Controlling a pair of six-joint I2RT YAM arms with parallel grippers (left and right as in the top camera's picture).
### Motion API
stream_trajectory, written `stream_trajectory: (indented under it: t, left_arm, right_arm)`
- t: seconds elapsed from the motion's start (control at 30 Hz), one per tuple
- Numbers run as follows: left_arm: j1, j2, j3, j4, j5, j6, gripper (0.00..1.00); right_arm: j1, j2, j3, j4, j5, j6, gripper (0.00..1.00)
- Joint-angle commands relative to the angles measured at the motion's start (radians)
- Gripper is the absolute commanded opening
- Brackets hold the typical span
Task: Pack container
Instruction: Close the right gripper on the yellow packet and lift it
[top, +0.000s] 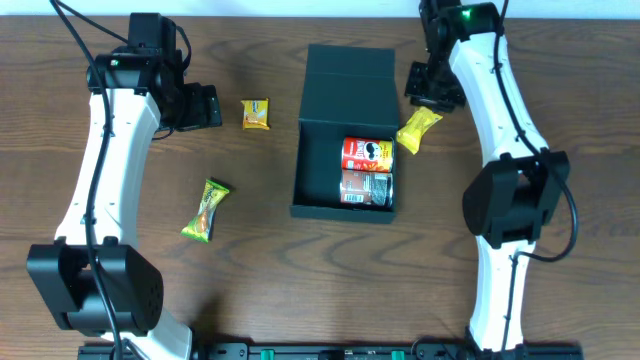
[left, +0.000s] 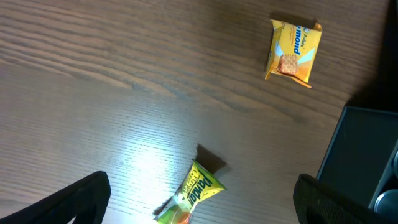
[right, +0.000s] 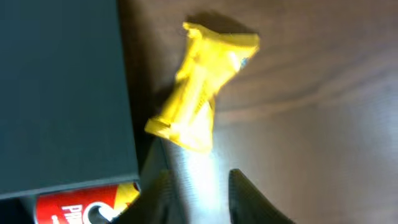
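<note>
Wooden worktop (top: 260, 250), container (top: 345, 90) at centre, lid open
We note left fingers (left: 81, 199) spread wide, empty; right fingers (right: 249, 199) part open, empty, near yellow packet (right: 202, 87) beside container

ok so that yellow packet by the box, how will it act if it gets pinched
Probably floppy: the yellow snack packet is crinkled, twisted film, so it would likely fold and sag. It looks light and may slide on the wooden table if nudged. Lying flat with crimped ends, it seems unlikely to roll.
</note>
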Motion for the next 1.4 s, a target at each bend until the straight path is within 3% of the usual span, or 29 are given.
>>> stream_trajectory:
  t: [0.0,0.07,0.9,1.37]
  left_arm:
    - [-0.004,-0.004,0.0,0.001,-0.018,-0.008,0.95]
    - [-0.004,-0.004,0.0,0.003,-0.018,-0.007,0.95]
    - [-0.003,-0.004,0.0,0.015,-0.022,-0.003,0.96]
    - [-0.003,-0.004,0.0,0.015,-0.022,-0.003,0.96]
  right_arm:
    - [0.0,-0.008,-0.005,-0.007,0.097,0.132,0.7]
    - [-0.001,-0.007,-0.008,0.008,0.1,0.176,0.78]
    - [-0.002,0.024,-0.333,0.32,0.054,0.246,0.76]
    - [-0.001,0.025,-0.376,0.415,0.051,0.253,0.71]
